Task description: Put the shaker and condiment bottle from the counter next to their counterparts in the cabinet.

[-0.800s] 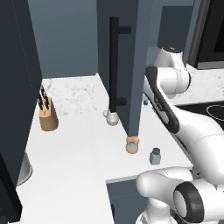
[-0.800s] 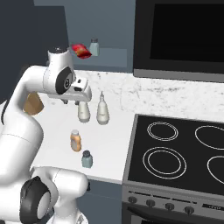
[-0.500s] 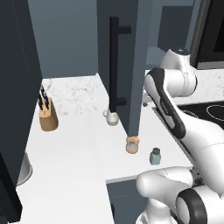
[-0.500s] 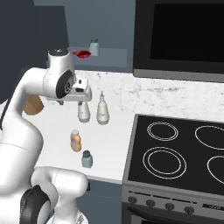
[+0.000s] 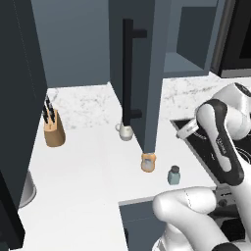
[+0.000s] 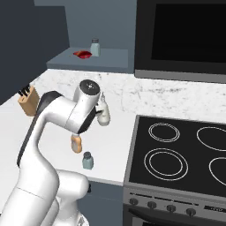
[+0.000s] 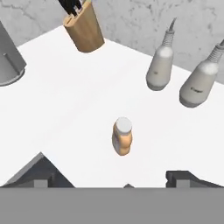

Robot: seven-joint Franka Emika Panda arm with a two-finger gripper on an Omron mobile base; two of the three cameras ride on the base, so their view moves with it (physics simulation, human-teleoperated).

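Observation:
The condiment bottle (image 7: 122, 136), squat and orange with a pale cap, stands on the white counter (image 7: 65, 109) just ahead of my gripper (image 7: 113, 178). The gripper hangs above it, open and empty, its dark fingertips (image 7: 187, 177) wide apart. The bottle (image 5: 148, 162) stands below the cabinet door (image 5: 147, 59), and my arm partly covers the bottle (image 6: 77, 144) in the right base view. The blue-grey shaker (image 5: 173, 174) stands beside it near the counter's front edge (image 6: 88, 160). The cabinet shelf (image 6: 110, 59) holds a second shaker (image 6: 95, 47) and a red item (image 6: 82, 54).
Two white long-necked bottles (image 7: 159, 68) (image 7: 199, 85) stand by the back wall. A wooden knife block (image 5: 53, 128) sits at the counter's left. A grey metal vessel (image 7: 8, 65) lies at the left edge. The black stovetop (image 6: 176, 150) adjoins the counter on the right.
The arm has folded forward and the hand has dropped lower over the counter. The bottle and the shaker have stayed where they were.

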